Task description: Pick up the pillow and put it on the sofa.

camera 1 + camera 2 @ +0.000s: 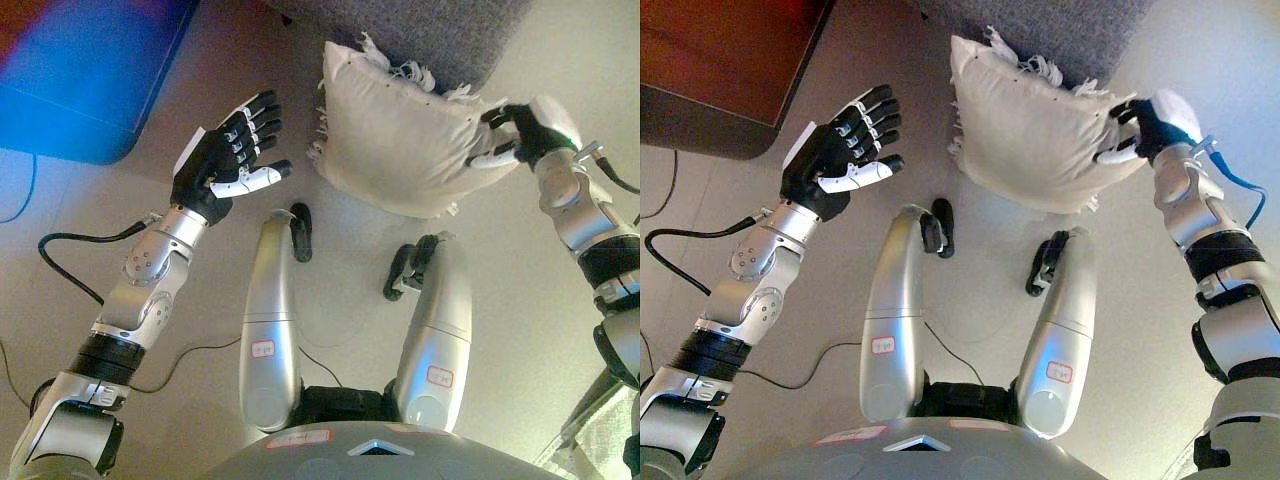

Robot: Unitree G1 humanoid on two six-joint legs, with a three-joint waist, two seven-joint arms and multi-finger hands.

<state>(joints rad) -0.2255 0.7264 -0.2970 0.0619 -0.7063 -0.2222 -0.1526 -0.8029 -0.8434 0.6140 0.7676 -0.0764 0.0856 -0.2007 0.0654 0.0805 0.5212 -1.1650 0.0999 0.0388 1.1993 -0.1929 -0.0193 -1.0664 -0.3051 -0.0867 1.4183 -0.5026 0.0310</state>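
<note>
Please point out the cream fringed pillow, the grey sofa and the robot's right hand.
cream fringed pillow (395, 135), left eye view, middle of its face.
grey sofa (420, 30), left eye view, seat edge.
right hand (520, 130), left eye view, its back.

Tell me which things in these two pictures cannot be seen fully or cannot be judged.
- The sofa: only a grey strip shows; both views cut it off at the top edge.
- The pillow: its far edge lies against the sofa; whether it rests on the floor or is lifted cannot be told.
- The right hand: it is open at the pillow's corner; the fingers behind the cloth are hidden.
- The left hand is open, apart from the pillow.
</note>
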